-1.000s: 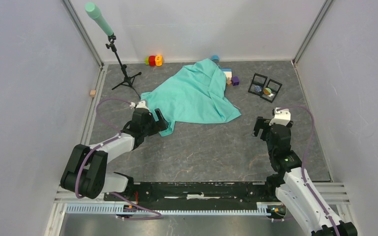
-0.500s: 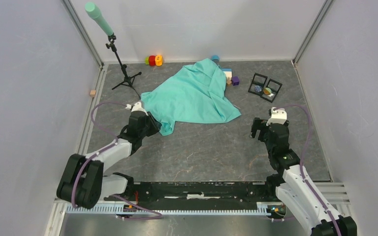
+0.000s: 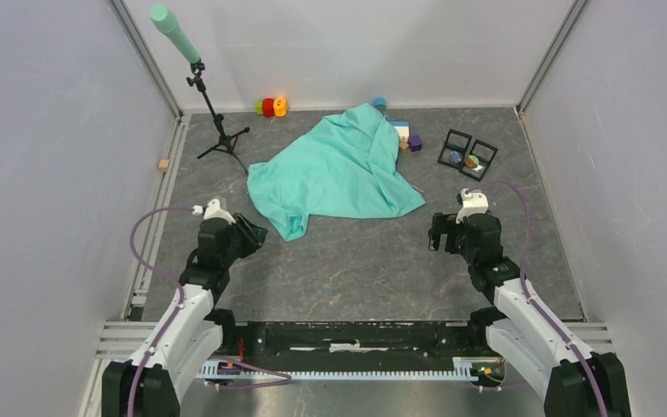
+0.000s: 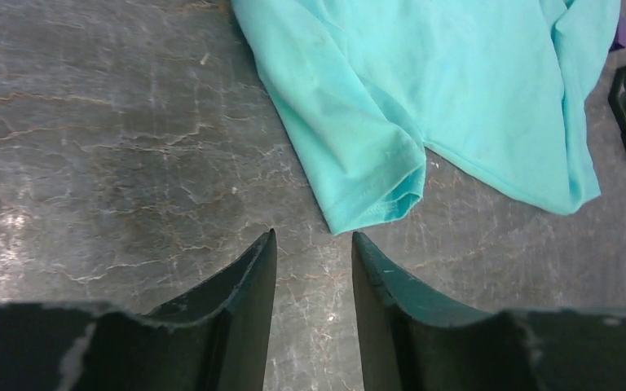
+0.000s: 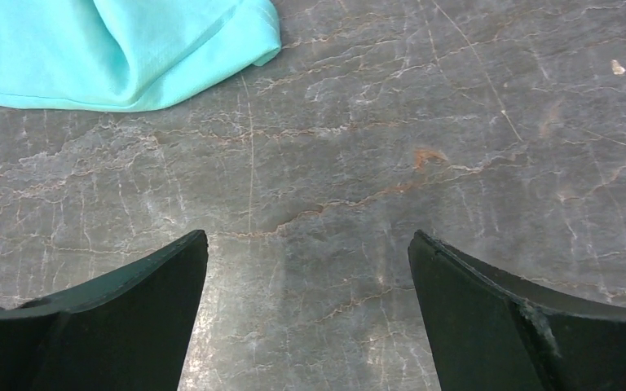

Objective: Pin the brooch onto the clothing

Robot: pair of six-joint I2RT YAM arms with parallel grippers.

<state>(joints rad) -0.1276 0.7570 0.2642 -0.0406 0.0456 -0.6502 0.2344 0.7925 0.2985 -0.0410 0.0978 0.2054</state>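
Pinning is not begun: our left pincer (image 4: 312,236), narrowly parted, and right pincer (image 5: 308,236), wide apart, hold nothing. Mint-green T-shirt (image 3: 339,169) lies crumpled on the counter (image 3: 356,269), upper centre of frame; we see nothing pinned to it.

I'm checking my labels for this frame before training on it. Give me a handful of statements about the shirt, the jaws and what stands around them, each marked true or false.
1. The shirt lies on the table, gripped by neither arm. True.
2. The left jaws are clamped on a sleeve. False: they stand slightly apart and empty, just short of the sleeve.
3. The right jaws stand wide apart over bare table. True.
4. The two black frames lie to the left of the shirt. False: the black frames lie to its right, near the back.
5. A tripod stands at the back left. True.
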